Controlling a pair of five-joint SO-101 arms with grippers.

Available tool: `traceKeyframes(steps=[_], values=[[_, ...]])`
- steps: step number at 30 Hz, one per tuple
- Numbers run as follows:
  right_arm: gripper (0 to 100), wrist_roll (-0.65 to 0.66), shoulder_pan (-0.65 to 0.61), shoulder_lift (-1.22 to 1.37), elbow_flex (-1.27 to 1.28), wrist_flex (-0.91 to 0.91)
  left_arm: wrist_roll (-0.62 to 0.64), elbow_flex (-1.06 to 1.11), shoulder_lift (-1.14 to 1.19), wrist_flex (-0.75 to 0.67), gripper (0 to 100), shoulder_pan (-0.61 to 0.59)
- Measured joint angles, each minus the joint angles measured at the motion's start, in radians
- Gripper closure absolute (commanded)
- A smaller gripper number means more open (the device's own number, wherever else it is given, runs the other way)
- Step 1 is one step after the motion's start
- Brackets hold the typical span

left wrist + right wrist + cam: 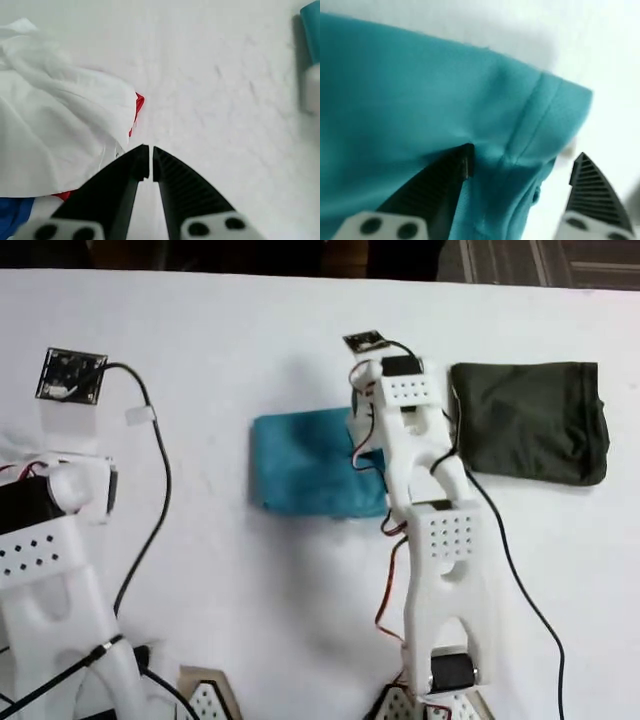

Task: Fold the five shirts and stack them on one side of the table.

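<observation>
A folded teal shirt (305, 465) lies at the middle of the white table (220, 580). A folded dark shirt (530, 420) lies to its right. My right gripper (522, 167) is open and straddles the teal shirt's (410, 100) hemmed edge, one finger (462, 162) pressed on the cloth and the other past the edge over the table. My left gripper (150, 162) is shut with nothing in it. It hangs over bare table beside a crumpled white shirt (55, 125), with red cloth (139, 102) and blue cloth (12, 212) showing beneath it.
The right arm (440, 530) stretches from the front edge over the teal shirt's right side. The left arm (50, 540) sits at the front left, with black cables (160, 470) trailing across the table. Bare table lies between the arms.
</observation>
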Motion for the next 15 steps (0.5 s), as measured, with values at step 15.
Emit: traceKeyframes(steps=[15], values=[[98.1, 0.069, 0.026, 0.1, -0.249, 0.16, 0.0, 0.0, 0.0, -0.037, 96, 0.003]])
